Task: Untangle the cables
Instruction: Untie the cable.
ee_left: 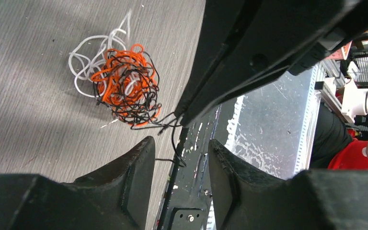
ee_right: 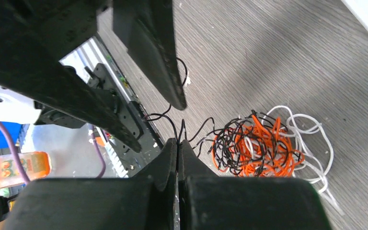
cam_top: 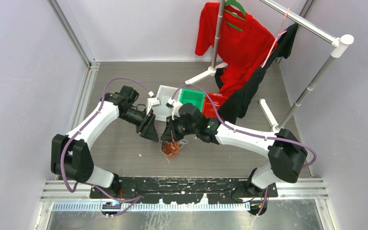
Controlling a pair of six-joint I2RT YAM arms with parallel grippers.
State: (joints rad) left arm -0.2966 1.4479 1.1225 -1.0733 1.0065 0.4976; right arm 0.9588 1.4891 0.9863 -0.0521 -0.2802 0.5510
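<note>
one small clump of cables (cam_top: pixel 171 148) hanging above the table (cam_top: pixel 124 153) under both arms, top view. left wrist: left gripper (ee_left: pixel 181 148) fingers apart, a black strand (ee_left: pixel 173 139) between them. right wrist: right gripper (ee_right: pixel 178 141) fingers together, pinching that strand. clump roundish, no clear long axis; strand leads from it to the fingers. light, floppy, snag-prone; probably best gripped at loose ends.

Matt grey woodgrain table (ee_left: pixel 28 143); smooth plastic-sheathed cables (ee_left: pixel 124 86).
</note>
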